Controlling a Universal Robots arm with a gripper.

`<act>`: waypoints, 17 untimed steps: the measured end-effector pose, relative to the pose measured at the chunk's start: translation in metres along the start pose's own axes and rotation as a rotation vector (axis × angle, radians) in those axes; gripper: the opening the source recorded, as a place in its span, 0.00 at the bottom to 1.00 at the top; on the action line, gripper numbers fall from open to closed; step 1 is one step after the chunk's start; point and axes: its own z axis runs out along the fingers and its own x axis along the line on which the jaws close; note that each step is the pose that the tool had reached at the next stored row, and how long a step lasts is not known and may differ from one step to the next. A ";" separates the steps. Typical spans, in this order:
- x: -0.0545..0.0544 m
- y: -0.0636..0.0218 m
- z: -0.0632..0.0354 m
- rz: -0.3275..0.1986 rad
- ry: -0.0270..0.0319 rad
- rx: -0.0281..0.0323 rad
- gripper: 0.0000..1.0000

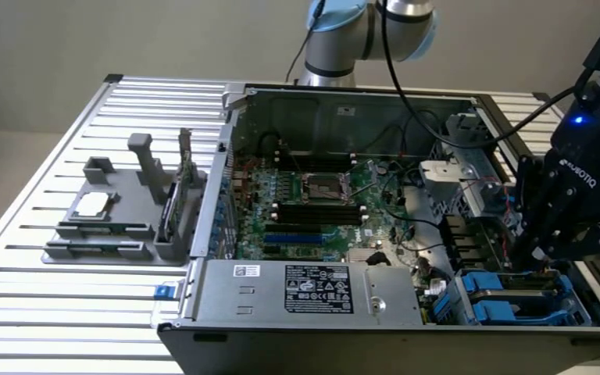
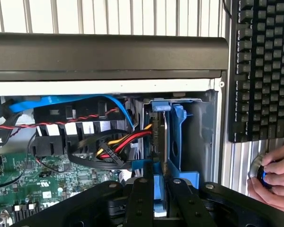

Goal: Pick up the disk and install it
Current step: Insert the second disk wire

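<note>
I see gripper (image 2: 154, 189) jaws narrowed on disk (image 2: 160, 142) blue carrier edge, standing upright in computer case (image 1: 383, 332) drive bay. Judge disk rigid, weighty, shock-sensitive; hold carrier rails.

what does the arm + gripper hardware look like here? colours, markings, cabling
The arm has silver-grey tube links, a light-blue joint cap and a black cable running along it. The gripper is black, with white ROBOTIQ lettering and a small blue light on the wrist body above it. Its fingers are black linkage bars with round pivot screws.
</note>
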 end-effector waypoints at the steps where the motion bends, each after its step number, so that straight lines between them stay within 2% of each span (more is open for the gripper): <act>1: 0.000 0.0003 0.0010 -0.001 0.0011 0.0001 0.18; 4: -0.002 0.0008 0.0044 -0.006 0.0062 -0.0001 0.18; 11: -0.005 0.0018 0.0073 -0.013 0.0262 0.0003 0.18; 17: -0.007 0.0020 0.0093 -0.014 0.0378 0.0005 0.18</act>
